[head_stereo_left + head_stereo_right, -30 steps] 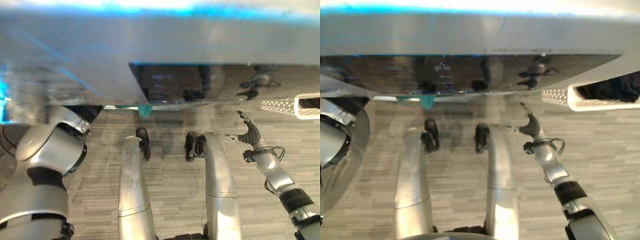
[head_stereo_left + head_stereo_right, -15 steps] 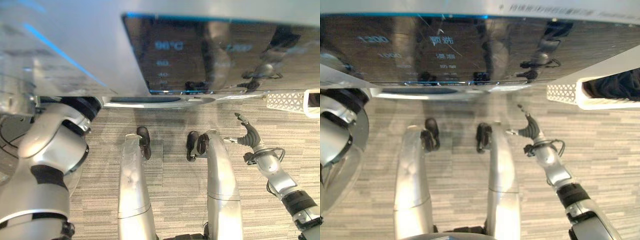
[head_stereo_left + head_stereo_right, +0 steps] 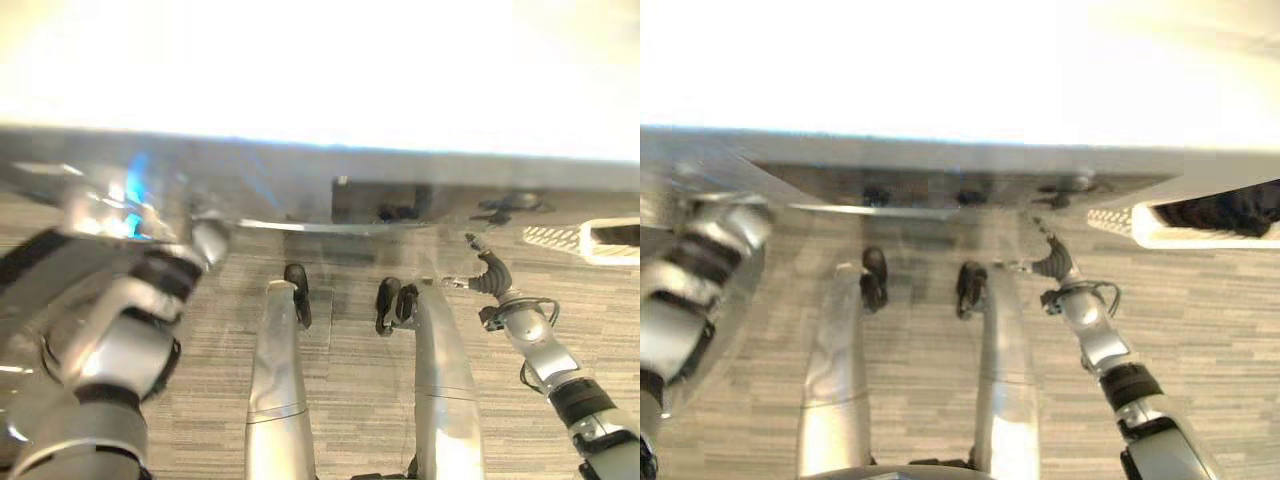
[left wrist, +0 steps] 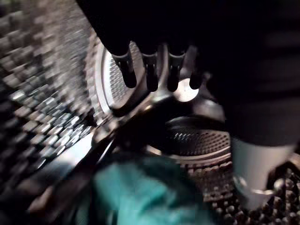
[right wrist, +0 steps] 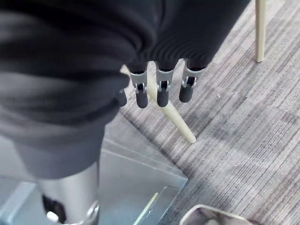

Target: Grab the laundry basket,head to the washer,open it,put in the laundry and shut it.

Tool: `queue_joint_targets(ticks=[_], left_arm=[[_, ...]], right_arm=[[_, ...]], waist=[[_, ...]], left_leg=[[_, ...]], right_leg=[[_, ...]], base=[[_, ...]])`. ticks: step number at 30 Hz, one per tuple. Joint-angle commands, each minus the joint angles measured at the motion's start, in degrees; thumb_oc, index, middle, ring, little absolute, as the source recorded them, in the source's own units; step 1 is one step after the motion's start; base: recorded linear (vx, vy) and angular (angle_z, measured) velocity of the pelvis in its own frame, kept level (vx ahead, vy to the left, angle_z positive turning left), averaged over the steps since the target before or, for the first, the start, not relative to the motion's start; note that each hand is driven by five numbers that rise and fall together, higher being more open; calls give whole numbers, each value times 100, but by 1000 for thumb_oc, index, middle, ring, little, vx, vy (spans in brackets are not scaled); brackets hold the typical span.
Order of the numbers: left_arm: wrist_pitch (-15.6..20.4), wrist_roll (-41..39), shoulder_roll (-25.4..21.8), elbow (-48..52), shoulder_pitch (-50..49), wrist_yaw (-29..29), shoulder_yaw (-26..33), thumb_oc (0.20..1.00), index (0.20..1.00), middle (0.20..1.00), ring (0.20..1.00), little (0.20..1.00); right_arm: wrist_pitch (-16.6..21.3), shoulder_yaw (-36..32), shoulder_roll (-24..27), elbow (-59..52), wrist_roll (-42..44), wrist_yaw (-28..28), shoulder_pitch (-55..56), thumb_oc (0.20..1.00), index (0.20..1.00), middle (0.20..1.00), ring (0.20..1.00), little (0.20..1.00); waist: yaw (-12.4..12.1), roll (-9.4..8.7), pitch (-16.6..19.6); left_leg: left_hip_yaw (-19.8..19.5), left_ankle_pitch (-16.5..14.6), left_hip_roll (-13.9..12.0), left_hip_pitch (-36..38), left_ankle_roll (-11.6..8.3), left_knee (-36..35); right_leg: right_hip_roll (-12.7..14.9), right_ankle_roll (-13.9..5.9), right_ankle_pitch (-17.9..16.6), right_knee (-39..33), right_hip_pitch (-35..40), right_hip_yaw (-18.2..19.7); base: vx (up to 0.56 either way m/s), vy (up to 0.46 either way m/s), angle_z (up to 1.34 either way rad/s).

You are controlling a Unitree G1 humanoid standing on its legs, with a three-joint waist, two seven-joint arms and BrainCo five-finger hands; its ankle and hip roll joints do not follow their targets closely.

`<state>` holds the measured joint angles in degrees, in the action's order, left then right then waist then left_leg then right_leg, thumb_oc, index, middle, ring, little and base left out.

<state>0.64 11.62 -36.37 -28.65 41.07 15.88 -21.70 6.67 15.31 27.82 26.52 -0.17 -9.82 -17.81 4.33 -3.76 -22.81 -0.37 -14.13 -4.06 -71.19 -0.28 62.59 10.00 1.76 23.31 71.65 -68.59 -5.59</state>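
Right hand (image 3: 487, 272): held low at the robot's right side above the grey carpet floor (image 3: 340, 400), fingers (image 5: 162, 93) straight and relaxed, thumb apart, nothing held. Pale wooden leg (image 5: 174, 119) visible on the carpet beyond the fingertips in the right wrist view.

Left hand (image 4: 154, 42): positioned at the washer drum (image 4: 197, 140), fingers (image 4: 151, 75) extended and slightly bent over the perforated metal wall, not closed round anything. Teal laundry (image 4: 145, 192) lying inside the drum, below the fingers, apart from them as far as can be told. Left arm raised at the left side in the head views, reaching in below the washer (image 3: 300, 180) front.

Washer: directly ahead, dark control panel (image 3: 970, 188) at the upper edge of the front.

Laundry basket (image 3: 1205, 222): white, perforated side, set at the right beside the washer, dark clothing inside, well apart from the right hand.
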Motion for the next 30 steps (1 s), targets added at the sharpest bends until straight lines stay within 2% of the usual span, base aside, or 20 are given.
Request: queue_joint_targets(ticks=[1,2,3,5,7,8,10,11,12,13,14,15,16,18,19,20,23,25,30], left_arm=[[372,-689,265,-89,-714,-122,-8,1000,1000,1000,1000,1000],[369,-686,266,-74,-738,-125,4,1000,1000,1000,1000,1000],[417,-892,588,-6,-1412,-238,224,1000,1000,1000,1000,1000],[439,-958,669,32,-1698,-289,314,1000,1000,1000,1000,1000],[447,-1036,801,49,-2307,-450,489,1000,1000,1000,1000,1000],[451,-1092,903,-120,-2785,-589,594,1000,1000,1000,1000,1000],[451,-1096,933,-141,-3051,-688,642,1000,1000,1000,1000,1000],[452,-1097,967,-156,-3277,-769,696,1000,1000,1000,1000,1000],[449,-1114,1010,-209,-3453,-799,726,1000,1000,1000,1000,1000],[494,-1116,1041,-283,-3773,-952,784,1000,1000,1000,1000,1000],[494,-1116,1041,-280,-3777,-953,785,1000,1000,1000,1000,1000],[483,-1069,1090,-353,-3991,-1032,773,1000,1000,1000,1000,1000],[483,-1069,1090,-353,-3992,-1032,772,1000,1000,1000,1000,1000],[486,-931,1148,-464,-4176,-1131,743,1000,1000,1000,1000,1000],[487,-931,1147,-465,-4173,-1130,743,1000,1000,1000,1000,1000],[480,-828,1240,-670,-4246,-1128,759,1000,1000,1000,1000,1000],[473,-752,1322,-802,-4327,-1113,776,1000,1000,1000,1000,1000],[460,-632,1411,-968,-4419,-1106,790,1000,1000,1000,1000,1000],[467,-538,1436,-967,-4514,-1152,770,1000,1000,1000,1000,1000]], right_arm=[[-46,-97,44,88,-242,-45,503,1000,1000,1000,1000,1000],[-47,-89,48,83,-243,-44,512,1000,1000,1000,1000,1000],[-65,-171,-41,161,-335,-15,629,1000,1000,1000,1000,1000],[-87,-187,-50,169,-399,-6,679,1000,1000,1000,1000,1000],[-98,-231,-84,239,-489,33,823,1000,1000,1000,1000,1000],[-120,-253,-126,365,-545,77,945,1000,1000,1000,1000,1000],[-124,-285,-142,372,-573,112,1034,1000,1000,1000,1000,1000],[-137,-286,-161,406,-622,154,1122,1000,1000,1000,1000,1000],[-142,-289,-199,490,-644,165,1193,1000,1000,1000,1000,1000],[-141,-363,-247,616,-675,205,1350,1000,1000,1000,1000,1000],[-141,-362,-247,614,-675,205,1352,1000,1000,1000,1000,1000],[-143,-456,-317,750,-645,237,1530,1000,1000,1000,1000,1000],[-143,-457,-317,749,-645,237,1532,1000,1000,1000,1000,1000],[-151,-590,-425,990,-591,270,1751,1000,1000,1000,1000,1000],[-151,-590,-426,990,-591,270,1749,1000,1000,1000,1000,1000],[-171,-654,-491,1127,-567,291,1864,1000,1000,1000,1000,1000],[-195,-699,-562,1227,-558,300,1962,1000,1000,1000,1000,1000],[-224,-706,-639,1314,-563,325,2087,1000,1000,1000,1000,1000],[-289,-651,-699,1344,-618,316,2124,1000,1000,1000,1000,1000]], waist=[[-143,108,667],[-138,108,656],[-180,130,683],[-194,141,665],[-226,145,641],[-254,132,628],[-265,131,624],[-263,123,610],[-265,112,611],[-241,92,643],[-242,90,624],[-213,84,741],[-218,82,724],[-139,73,922],[-138,69,926],[-93,79,1091],[-67,88,1274],[-1,133,1480],[69,162,1546]], left_leg=[[-86,-350,-49,672,110,-502],[-82,-338,-48,714,110,-534],[-39,-239,4,1260,99,-1024],[-44,-169,15,1547,85,-1318],[-23,-44,64,2146,88,-1774],[-10,76,77,2734,72,-2215],[0,111,89,3070,79,-2474],[12,163,91,3439,80,-2760],[63,411,108,3631,104,-2993],[120,498,119,4231,81,-3447],[122,506,119,4265,80,-3467],[208,592,117,4782,60,-3868],[212,598,117,4812,60,-3886],[383,757,104,5561,12,-4527],[385,792,110,5567,13,-4564],[511,846,143,6099,3,-5056],[641,975,184,6489,-7,-5499],[810,1014,238,6947,30,-5992],[1225,1024,269,7275,67,-6331]], right_leg=[[-11,-250,-416,-1439,605,96],[-11,-250,-428,-1468,644,96],[-34,-302,-561,-1903,1107,63],[-46,-356,-636,-2053,1333,45],[-76,-406,-765,-2501,1905,-24],[-91,-445,-874,-2944,2524,-84],[-112,-473,-943,-3212,2839,-95],[-121,-501,-1030,-3501,3210,-118],[-116,-485,-1276,-3770,3440,-177],[-159,-552,-1442,-4327,4066,-174],[-161,-553,-1449,-4344,4099,-174],[-206,-628,-1608,-4779,4614,-150],[-207,-629,-1614,-4794,4641,-148],[-298,-737,-1890,-5531,5316,-52],[-295,-736,-1918,-5561,5319,-53],[-385,-834,-2106,-6057,5721,64],[-411,-906,-2311,-6514,6018,156],[-438,-992,-2503,-6941,6298,365],[-490,-1117,-2717,-7192,6342,778]], base=[[-5,27,7],[50,48,10],[40,30,7],[50,26,3],[118,17,4],[123,0,1],[137,-4,-4],[104,-2,-6],[165,1,-11],[109,5,-9],[276,26,-8],[147,21,-6],[229,33,-11],[214,50,-26],[280,91,-39],[139,52,-35],[159,71,-47],[158,98,-43],[37,65,-59]])
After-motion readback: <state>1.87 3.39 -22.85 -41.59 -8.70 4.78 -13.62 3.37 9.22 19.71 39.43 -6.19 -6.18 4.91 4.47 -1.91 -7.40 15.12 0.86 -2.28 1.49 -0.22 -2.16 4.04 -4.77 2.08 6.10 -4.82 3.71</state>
